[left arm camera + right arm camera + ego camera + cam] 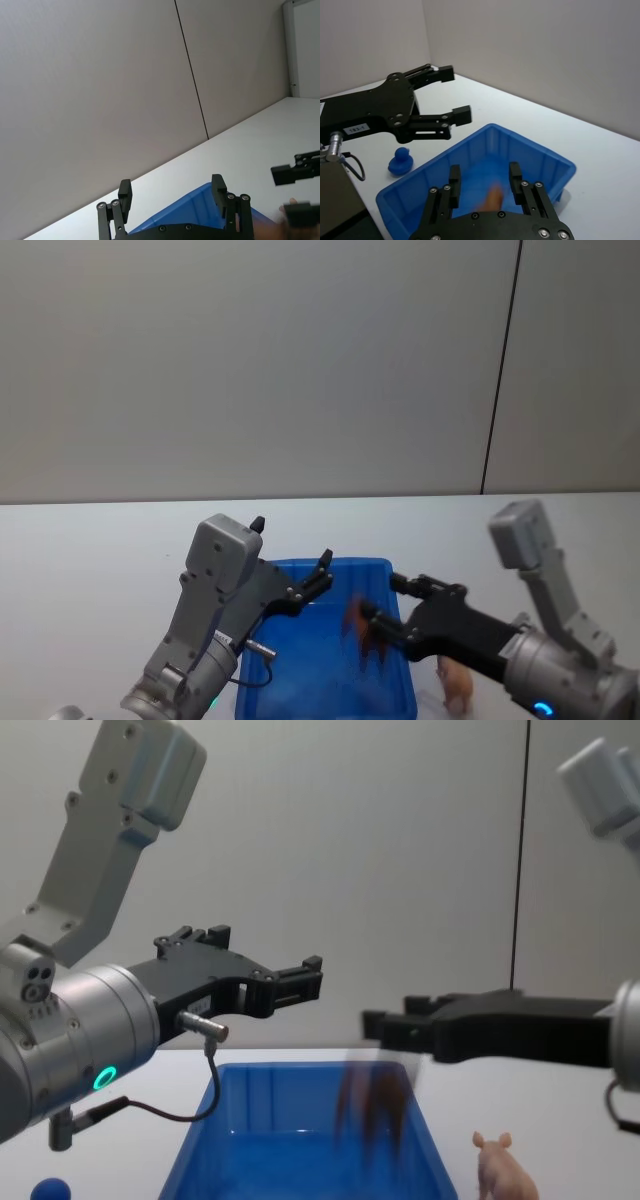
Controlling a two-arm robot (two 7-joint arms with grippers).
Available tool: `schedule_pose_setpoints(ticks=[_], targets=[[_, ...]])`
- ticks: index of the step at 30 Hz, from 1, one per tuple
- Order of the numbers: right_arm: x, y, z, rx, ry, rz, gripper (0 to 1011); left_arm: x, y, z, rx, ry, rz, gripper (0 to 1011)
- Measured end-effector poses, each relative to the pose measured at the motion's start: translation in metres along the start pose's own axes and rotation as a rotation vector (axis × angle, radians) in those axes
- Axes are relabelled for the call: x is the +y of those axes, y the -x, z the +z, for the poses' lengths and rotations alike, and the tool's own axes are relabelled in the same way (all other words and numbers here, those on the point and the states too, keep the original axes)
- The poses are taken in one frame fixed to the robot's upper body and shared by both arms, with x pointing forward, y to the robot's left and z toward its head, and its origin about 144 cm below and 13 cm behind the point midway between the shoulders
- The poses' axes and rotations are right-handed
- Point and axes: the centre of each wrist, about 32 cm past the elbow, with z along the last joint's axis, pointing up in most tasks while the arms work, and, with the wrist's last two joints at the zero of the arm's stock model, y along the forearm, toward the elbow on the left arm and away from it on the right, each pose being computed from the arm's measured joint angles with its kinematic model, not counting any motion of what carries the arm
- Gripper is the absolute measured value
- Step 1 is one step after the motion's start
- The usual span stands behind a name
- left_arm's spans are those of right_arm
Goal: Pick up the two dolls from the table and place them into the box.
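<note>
- The blue box [340, 563] sat on the white surface [100, 540], and everything else was gathered around it.
- The left hand [292, 545] hung in the air above the box's left wall. Its two black fingers were spread wide apart and there was nothing between them.
- From its own wrist, the left hand's [171, 187] fingers framed the box's far corner, with a clear gap from one tip to the other.
- The right hand [383, 598] was reached out above the box's right side, pointing in towards the box's middle. Its fingers were also parted and gripped nothing.
- The lion [362, 632] showed as a blurred brown smear within the box's outline, just below the right hand's fingertips and not held by them. I could not tell whether it was touching the box's floor.
- From chest height the lion [372, 1105] was a dark streak across the box's [250, 1095] far wall, under the right hand [395, 1018].
- The pig [455, 680] stood upright on the surface just outside the box's right wall, apart from both hands.
- A small blue toy [401, 161] lay on the surface outside the box's left wall, beneath the left hand [456, 92].
</note>
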Motion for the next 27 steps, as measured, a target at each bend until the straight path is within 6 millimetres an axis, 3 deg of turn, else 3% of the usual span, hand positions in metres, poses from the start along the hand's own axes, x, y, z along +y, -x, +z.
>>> schedule_pose_setpoints(ticks=[9, 17, 27], targets=[[0.012, 0.005, -0.003, 0.007, 0.03, 0.039, 788, 0.0, 0.0, 0.0, 0.0, 0.0, 0.0, 1001], [0.007, 0.002, -0.006, -0.002, 0.03, 0.029, 999, 0.0, 0.0, 0.0, 0.0, 0.0, 0.0, 1001], [-0.013, -0.005, -0.01, -0.008, 0.022, -0.046, 1001, 0.0, 0.0, 0.0, 0.0, 0.0, 0.0, 1001]])
